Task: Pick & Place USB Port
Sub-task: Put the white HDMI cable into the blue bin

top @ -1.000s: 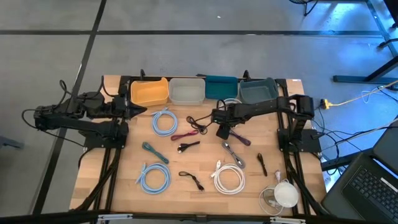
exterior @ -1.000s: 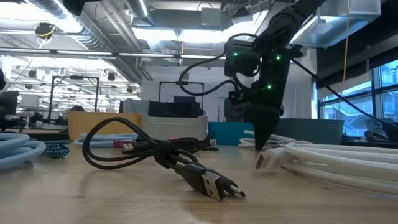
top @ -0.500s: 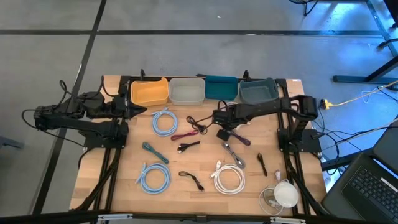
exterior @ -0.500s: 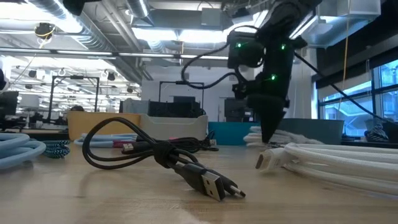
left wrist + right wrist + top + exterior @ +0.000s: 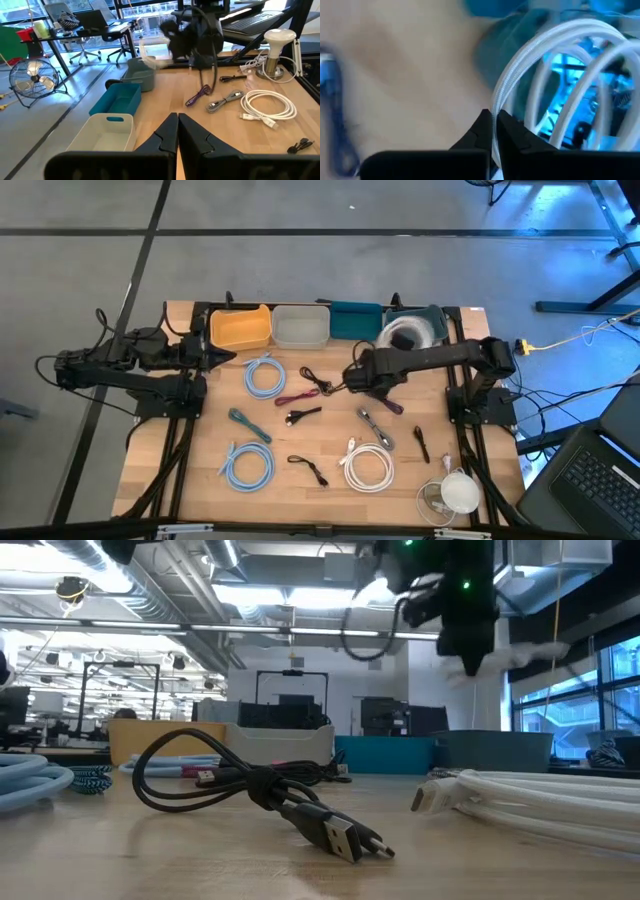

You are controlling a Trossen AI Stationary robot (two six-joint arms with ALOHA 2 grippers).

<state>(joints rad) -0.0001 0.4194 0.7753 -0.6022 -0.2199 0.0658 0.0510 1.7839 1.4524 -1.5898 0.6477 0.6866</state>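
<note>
While my right gripper point(image 5: 494, 131) pinches one strand of the white cable point(image 5: 555, 75), its light, floppy loops dangle.

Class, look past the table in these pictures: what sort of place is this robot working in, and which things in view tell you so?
Most likely an open-plan robotics lab or workshop. The low view shows exposed ceiling ducts over rows of workstations; the left wrist view shows desks with a laptop, office chairs and a floor fan beside the wooden table.
</note>
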